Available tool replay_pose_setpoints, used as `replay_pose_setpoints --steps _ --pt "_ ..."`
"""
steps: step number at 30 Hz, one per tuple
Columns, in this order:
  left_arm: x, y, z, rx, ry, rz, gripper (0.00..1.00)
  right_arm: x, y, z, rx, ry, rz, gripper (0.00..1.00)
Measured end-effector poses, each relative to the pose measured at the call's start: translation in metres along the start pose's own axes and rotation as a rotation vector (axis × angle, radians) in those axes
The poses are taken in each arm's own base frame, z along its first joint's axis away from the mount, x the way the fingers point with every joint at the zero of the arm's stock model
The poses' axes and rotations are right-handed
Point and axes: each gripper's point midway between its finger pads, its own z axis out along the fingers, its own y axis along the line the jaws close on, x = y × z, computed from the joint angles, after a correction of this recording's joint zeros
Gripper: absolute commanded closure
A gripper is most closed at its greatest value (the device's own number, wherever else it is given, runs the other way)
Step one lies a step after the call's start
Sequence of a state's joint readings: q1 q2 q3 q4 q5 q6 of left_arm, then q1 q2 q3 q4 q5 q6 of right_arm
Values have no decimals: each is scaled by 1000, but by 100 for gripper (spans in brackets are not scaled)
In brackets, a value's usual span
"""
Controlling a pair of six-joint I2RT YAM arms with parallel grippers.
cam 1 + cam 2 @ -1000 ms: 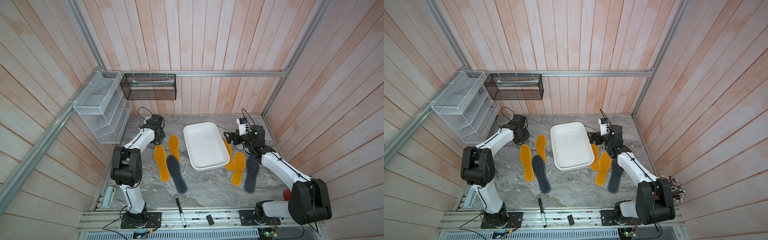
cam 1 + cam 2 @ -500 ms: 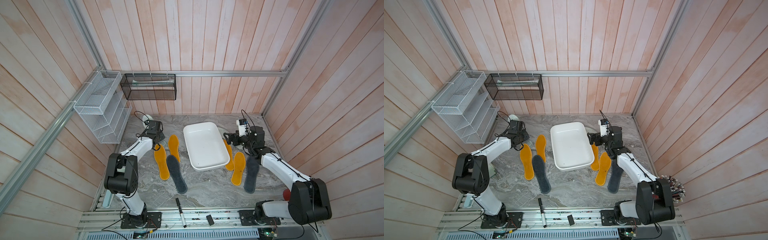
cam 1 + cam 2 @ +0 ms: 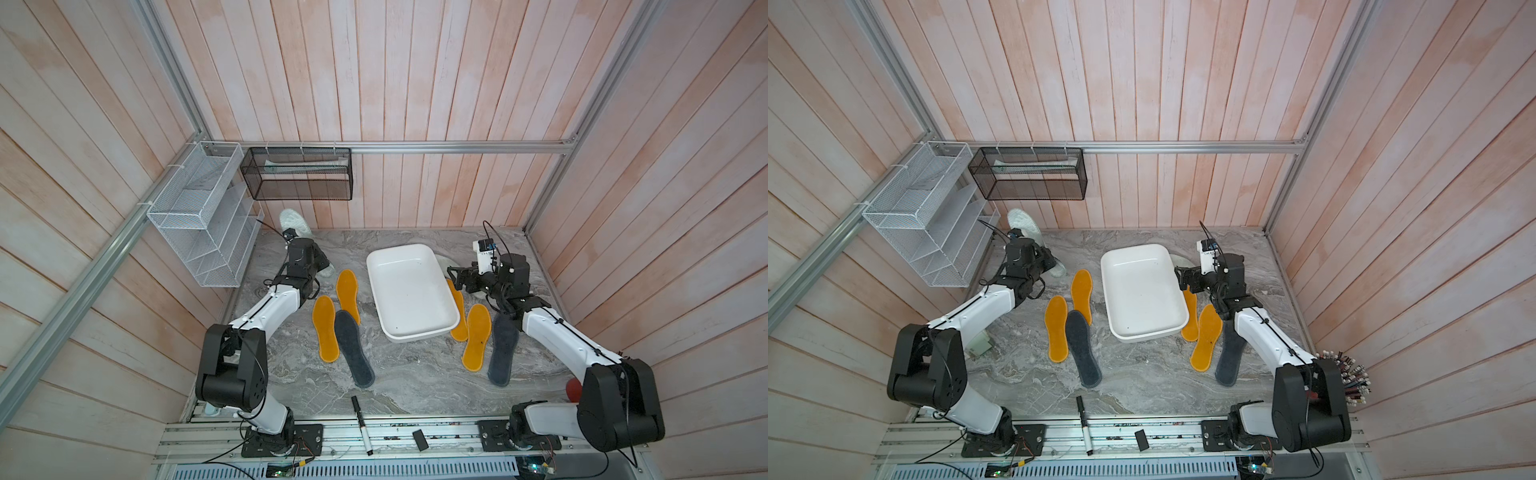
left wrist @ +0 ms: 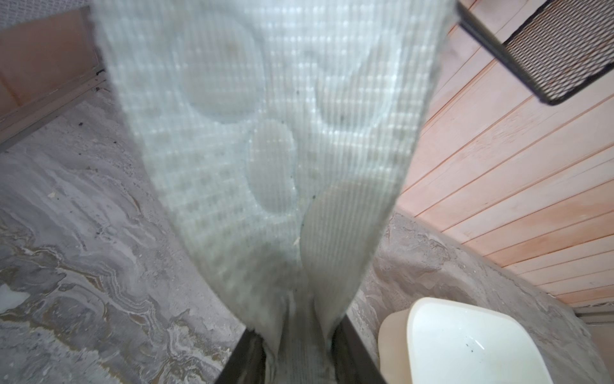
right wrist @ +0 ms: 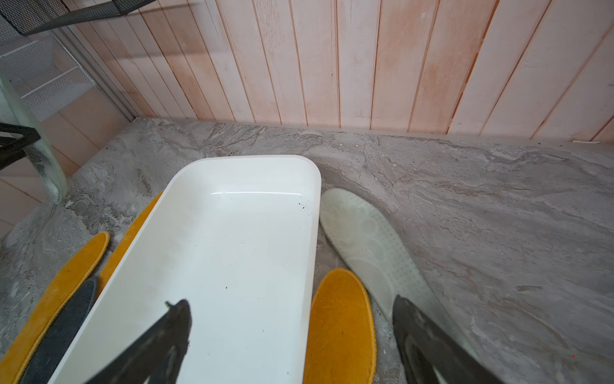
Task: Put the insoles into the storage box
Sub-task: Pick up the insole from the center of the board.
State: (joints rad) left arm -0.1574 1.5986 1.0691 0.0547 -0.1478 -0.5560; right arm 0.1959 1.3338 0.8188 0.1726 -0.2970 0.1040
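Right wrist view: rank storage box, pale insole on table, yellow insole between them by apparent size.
1. storage box
2. pale insole on the table
3. yellow insole, cropped by frame edge, so unsure against the pale one.

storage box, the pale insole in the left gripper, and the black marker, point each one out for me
storage box (image 3: 409,291): in a top view, bare floor inside.
pale insole (image 4: 265,139): left wrist view, embossed middle.
black marker (image 3: 361,424): in a top view, middle of the barrel.
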Motion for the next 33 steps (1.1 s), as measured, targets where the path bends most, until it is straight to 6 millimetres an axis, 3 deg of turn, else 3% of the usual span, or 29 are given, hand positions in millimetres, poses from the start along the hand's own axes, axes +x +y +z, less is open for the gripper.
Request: replay_pose_setpoints --steps 5,8,11,15,19,22,27,33 --pt "3 -5 -3 16 38 4 70 1 3 0 -17 4 -3 5" --pt "0 -21 -9 36 70 9 70 1 10 -1 -54 14 -4 5" --pt "-2 -50 -20 75 93 -5 70 -8 23 -1 -103 7 -14 5" --pt "6 -97 -40 139 151 -64 70 -27 54 0 -196 -17 -48 6" --pt "26 -141 -57 191 223 -88 70 -40 93 14 -304 -16 -84 8" --pt "53 -164 -65 214 300 -81 70 -39 117 26 -366 4 -102 10" --pt "98 -168 -73 169 420 -69 70 -22 135 36 -418 50 -110 13" --pt "116 -167 -82 137 475 -85 70 -17 148 34 -460 62 -131 13"
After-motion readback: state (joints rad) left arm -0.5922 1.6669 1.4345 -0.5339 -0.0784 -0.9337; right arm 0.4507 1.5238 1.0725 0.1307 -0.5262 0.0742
